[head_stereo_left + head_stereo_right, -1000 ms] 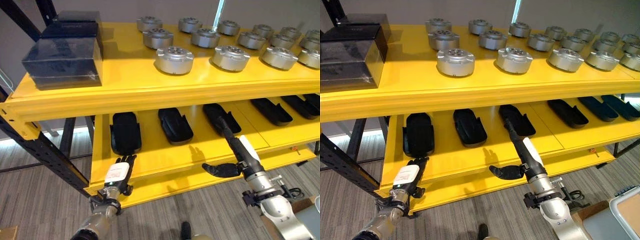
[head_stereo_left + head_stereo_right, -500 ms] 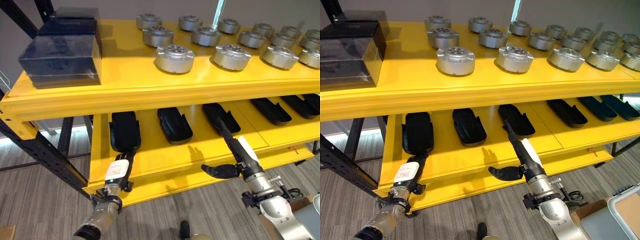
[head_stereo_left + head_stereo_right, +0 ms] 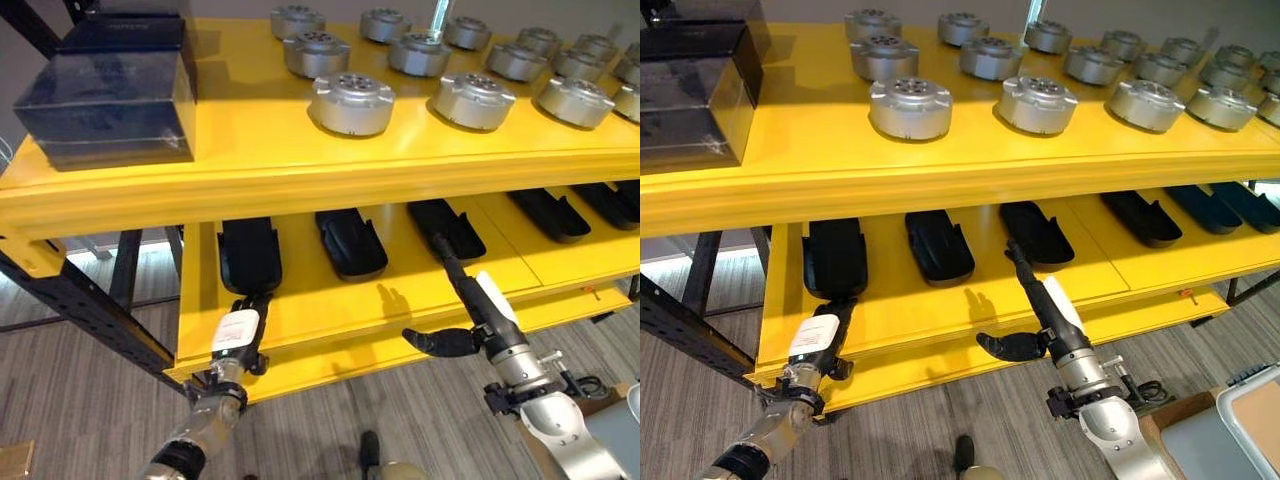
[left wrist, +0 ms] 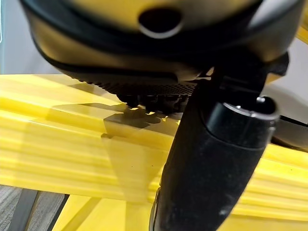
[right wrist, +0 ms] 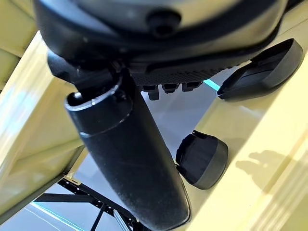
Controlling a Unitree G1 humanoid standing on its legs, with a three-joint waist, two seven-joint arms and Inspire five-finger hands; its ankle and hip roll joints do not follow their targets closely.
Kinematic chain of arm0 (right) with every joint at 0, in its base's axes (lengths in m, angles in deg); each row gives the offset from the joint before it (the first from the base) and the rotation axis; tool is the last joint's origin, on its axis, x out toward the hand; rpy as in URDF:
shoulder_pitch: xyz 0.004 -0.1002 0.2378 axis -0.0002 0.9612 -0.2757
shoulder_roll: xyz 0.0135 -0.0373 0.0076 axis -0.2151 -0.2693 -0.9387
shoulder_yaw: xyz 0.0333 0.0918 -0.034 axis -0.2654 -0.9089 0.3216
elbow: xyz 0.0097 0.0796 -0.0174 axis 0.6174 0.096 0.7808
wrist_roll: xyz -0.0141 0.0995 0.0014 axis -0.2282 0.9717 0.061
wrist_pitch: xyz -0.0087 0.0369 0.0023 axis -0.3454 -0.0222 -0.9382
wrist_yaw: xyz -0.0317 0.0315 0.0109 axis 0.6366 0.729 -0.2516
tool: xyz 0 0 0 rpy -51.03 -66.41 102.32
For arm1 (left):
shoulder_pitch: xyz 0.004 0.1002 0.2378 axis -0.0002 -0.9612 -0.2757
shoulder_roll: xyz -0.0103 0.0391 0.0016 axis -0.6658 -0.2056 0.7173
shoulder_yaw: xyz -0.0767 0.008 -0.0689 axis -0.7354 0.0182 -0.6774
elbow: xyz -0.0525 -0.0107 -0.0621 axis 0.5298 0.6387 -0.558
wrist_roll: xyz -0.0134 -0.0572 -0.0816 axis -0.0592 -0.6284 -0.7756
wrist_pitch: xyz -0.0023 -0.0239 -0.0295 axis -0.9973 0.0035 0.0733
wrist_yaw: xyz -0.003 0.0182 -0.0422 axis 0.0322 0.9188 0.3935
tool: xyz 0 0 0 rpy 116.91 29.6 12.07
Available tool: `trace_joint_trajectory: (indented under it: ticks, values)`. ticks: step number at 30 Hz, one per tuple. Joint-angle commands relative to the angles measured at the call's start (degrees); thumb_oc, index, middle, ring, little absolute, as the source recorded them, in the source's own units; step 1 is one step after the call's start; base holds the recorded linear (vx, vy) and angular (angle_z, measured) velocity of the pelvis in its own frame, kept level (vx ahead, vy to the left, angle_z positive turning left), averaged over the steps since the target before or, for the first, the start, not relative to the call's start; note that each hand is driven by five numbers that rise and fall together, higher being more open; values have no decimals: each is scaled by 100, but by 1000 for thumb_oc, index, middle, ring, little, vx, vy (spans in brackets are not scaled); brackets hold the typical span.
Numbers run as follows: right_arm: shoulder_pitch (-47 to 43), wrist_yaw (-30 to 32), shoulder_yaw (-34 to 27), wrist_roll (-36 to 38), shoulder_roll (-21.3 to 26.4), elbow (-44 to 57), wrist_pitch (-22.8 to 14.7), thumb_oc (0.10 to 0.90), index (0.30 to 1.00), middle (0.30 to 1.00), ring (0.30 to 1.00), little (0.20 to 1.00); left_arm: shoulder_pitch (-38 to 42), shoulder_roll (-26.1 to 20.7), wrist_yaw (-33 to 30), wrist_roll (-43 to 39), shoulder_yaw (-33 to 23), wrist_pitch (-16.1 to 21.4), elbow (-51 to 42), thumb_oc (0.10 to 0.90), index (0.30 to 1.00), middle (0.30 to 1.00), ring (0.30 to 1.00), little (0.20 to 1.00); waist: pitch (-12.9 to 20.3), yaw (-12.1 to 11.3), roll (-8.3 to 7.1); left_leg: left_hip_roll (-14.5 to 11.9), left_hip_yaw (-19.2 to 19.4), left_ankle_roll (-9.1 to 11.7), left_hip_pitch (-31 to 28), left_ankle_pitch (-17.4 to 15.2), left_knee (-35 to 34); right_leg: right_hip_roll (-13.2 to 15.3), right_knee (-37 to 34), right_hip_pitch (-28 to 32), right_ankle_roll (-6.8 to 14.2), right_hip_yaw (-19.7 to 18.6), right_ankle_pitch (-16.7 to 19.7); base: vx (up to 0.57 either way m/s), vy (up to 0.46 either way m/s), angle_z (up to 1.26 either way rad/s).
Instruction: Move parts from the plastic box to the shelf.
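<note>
The yellow shelf (image 3: 300, 170) has three levels. On the middle level lies a row of black parts, each a long shallow shell. The left robot hand (image 3: 243, 330) reaches to the front lip of that level with its fingers stretched straight out; the fingertips lie at the near end of the leftmost black part (image 3: 248, 256), touching it or just short of it — which of the two cannot be told. Nothing is held in this hand.

The right robot hand (image 3: 470, 315) is also extended, fingers straight and pointing up at the third black part (image 3: 447, 228), with the fingertips just at its near end. Its thumb (image 3: 438, 341) sticks out sideways toward the left hand, over the shelf's front edge. It holds nothing either. The second black part (image 3: 351, 243) lies between the two hands, beyond their fingertips.

More black parts (image 3: 548, 214) continue past the right hand. Above both hands, the upper level carries many round silver metal parts (image 3: 351, 103) and, over the left hand, stacked dark boxes (image 3: 110, 95).

Near the right arm, a grey plastic box (image 3: 1235, 435) shows at the edge — its contents cannot be seen.
</note>
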State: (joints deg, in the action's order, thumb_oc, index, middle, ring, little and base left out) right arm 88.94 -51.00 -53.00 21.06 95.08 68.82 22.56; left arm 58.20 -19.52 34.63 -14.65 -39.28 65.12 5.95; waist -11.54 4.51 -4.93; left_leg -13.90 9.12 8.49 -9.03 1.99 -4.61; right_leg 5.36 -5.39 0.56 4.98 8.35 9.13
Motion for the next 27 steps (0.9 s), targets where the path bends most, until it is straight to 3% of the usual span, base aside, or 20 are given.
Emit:
trace_joint_trajectory:
  ticks: [1,3,4,5,6,7,9,12,14,21,27]
  values:
    - [-555,234,-416,273,219,672,-554,900,1000,1000,1000,1000,-289,57,714,-482,207,216,305,900,1000,1000,1000,1000,-105,103,-177,-236,-191,64,136,19,414,103,564,381,183,263,-695,0,0,0]
    - [-537,211,-583,247,157,592,-486,900,1000,1000,1000,1000,-995,-171,1202,-1095,-34,576,-710,900,1000,1000,1000,1000,-108,0,-118,-208,-242,33,192,53,448,144,567,382,168,307,-652,-64,27,0]
    - [-477,92,-710,314,36,519,-447,900,1000,1000,1000,1000,-1725,-476,1806,-1827,-338,878,-1819,900,1000,1000,1000,1000,-65,-59,-46,-177,-290,10,221,60,445,168,545,403,165,341,-634,-35,43,3]
    - [-466,21,-729,337,4,473,-416,900,1000,1000,1000,1000,-2024,-590,2124,-2269,-506,972,-2254,900,1000,1000,1000,1000,-21,-76,-5,-186,-302,15,182,12,426,159,525,447,182,360,-671,-9,68,6]
    - [-387,-125,-775,467,-44,390,-419,900,1000,1000,1000,1000,-2478,-610,2563,-3385,-752,1076,-2779,900,1000,1000,1000,1000,36,-109,54,-160,-332,-3,169,17,401,178,500,477,194,387,-654,2,53,22]
    - [-349,-162,-777,541,-72,358,-430,900,1000,1000,1000,1000,-2641,-560,2704,-3970,-813,1091,-2887,900,1000,1000,1000,1000,67,-114,74,-143,-344,-13,163,20,392,186,490,490,197,395,-647,-42,71,29]
    - [-248,-296,-733,564,-131,233,-415,900,1000,1000,1000,1000,-3112,-356,3480,-6547,-1099,927,-3530,900,1000,1000,1000,1000,209,-171,153,-82,-408,-48,137,11,362,258,465,557,229,465,-623,-41,63,26]
    - [-158,-419,-668,562,-199,102,-415,900,1000,1000,1000,1000,-3255,-157,3788,-7654,-1255,793,-3826,900,1000,1000,1000,1000,348,-221,191,18,-492,-101,108,-2,317,318,433,611,266,516,-601,-70,48,25]
    - [-125,-505,-596,597,-259,59,-429,900,1000,1000,1000,1000,-3228,-45,3845,-7992,-1365,807,-3956,900,1000,1000,1000,1000,460,-252,208,82,-538,-145,113,-2,277,358,400,600,293,529,-577,-105,45,5]
    - [-274,-599,-377,844,-518,-154,-386,900,1000,1000,1000,1000,-2975,303,3588,-7768,-1558,960,-3756,900,1000,1000,1000,1000,832,-246,249,282,-566,-270,87,-67,220,488,366,540,355,410,-504,-66,51,-1]
    - [-385,-638,-259,892,-569,-190,-354,900,1000,1000,1000,1000,-2806,439,3527,-7835,-1616,956,-3640,900,1000,1000,1000,1000,920,-227,233,314,-534,-301,67,-127,296,534,399,540,362,319,-498,-23,17,-4]
